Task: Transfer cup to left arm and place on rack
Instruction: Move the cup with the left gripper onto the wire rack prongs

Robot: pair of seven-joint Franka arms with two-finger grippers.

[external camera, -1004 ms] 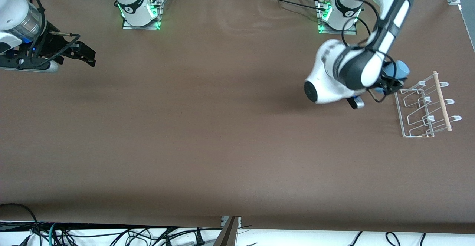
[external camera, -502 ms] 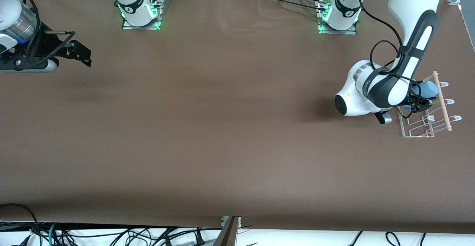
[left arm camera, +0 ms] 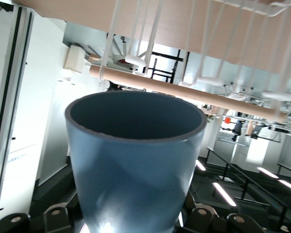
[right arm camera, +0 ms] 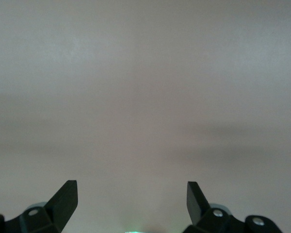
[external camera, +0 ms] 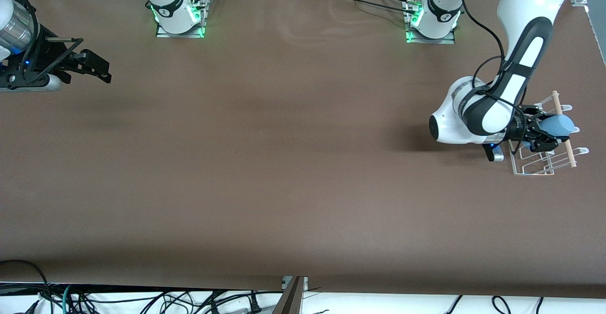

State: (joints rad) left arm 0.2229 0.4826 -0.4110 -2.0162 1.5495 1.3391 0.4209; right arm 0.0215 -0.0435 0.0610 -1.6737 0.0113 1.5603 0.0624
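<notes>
My left gripper is shut on the light-blue cup and holds it upside down over the white wire rack, its mouth downward. In the left wrist view the cup fills the middle, its open rim close to the dowel and the rack's wire loops. My right gripper is open and empty over the right arm's end of the table; in the right wrist view its fingertips stand wide apart over bare table.
The brown table stretches between the two arms. Both arm bases stand along its edge farthest from the front camera. Cables hang below the nearest edge.
My left arm has carried the cup down and toward the rack, from beside its end to over its loops, turning the cup a little. My right gripper has drifted slightly outward.
</notes>
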